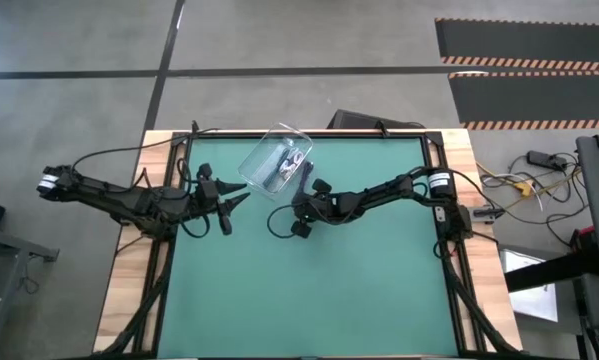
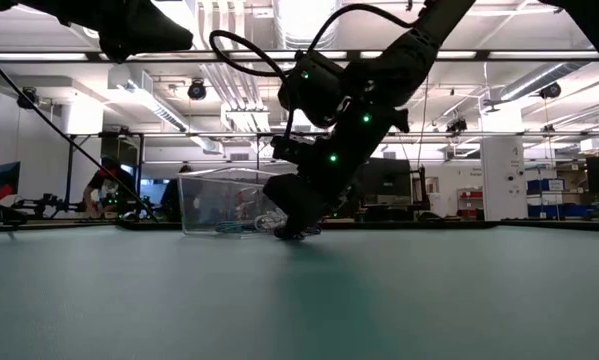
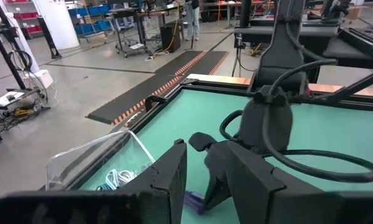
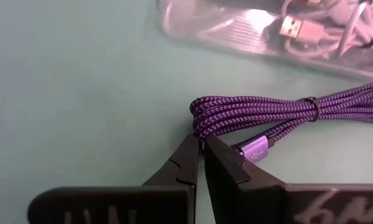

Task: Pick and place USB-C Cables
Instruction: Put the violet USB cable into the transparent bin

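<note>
A dark purple braided USB-C cable bundle (image 4: 267, 112) lies flat on the green table beside the clear plastic box (image 1: 276, 160). The box lies tilted on the table with white cables (image 4: 323, 31) inside it. My right gripper (image 4: 202, 142) is down at the table (image 2: 291, 232), shut at the bundle's looped end. My left gripper (image 1: 241, 189) hovers left of the box with its fingers almost together, holding nothing. In the left wrist view the box (image 3: 93, 158) and the white cables (image 3: 114, 179) show beyond the left fingers. I cannot make out a teal cable. My right gripper pinches the looped end of the purple bundle (image 4: 198, 127) between its two fingertips, only at their free ends. The fingers slant down onto the table and point across the bundle. The bundle lies flat on the table, its metal connector (image 4: 258, 149) beside one finger.
The box sits near the table's far edge, left of centre. Green mat (image 1: 309, 290) stretches toward the near edge. The wooden table frame (image 1: 129, 270) and black arm wires run along both sides. Beyond the table stand workbenches and a person (image 2: 104, 190).
</note>
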Motion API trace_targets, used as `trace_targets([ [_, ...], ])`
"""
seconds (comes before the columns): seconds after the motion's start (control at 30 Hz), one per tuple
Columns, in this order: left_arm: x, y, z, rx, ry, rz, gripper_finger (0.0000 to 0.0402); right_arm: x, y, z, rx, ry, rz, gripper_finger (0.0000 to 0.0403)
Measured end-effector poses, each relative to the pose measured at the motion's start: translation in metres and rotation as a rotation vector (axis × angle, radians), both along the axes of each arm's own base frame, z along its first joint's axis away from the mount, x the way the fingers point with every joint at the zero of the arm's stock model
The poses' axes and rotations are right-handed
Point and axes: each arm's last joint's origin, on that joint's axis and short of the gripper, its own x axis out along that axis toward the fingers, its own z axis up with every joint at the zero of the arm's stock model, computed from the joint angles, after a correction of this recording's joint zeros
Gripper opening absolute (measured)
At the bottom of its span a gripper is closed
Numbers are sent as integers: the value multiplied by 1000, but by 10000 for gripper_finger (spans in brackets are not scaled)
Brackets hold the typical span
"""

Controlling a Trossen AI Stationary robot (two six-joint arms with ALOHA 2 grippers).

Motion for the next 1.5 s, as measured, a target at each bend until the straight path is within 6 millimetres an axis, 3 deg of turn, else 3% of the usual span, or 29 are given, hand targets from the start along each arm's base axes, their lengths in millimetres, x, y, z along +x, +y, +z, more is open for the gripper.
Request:
trace_targets([
  [0.17, 0, 0, 0, 0, 1, 0, 93, -13, 14, 14, 34, 102, 32, 9],
  [0.47, 0, 0, 0, -1, 1, -5, 93, -57, 45, 39, 96, 408, 72, 9],
  [0.8, 0, 0, 0, -2, 0, -4, 92, -59, 60, 40, 100, 397, 80, 13],
  [1.2, 0, -1, 0, -7, 1, -29, 93, -60, 60, 40, 129, 383, 13, 109],
  [1.5, 0, -1, -1, -7, 2, -30, 93, -67, 47, 48, 202, 365, -195, 165],
])
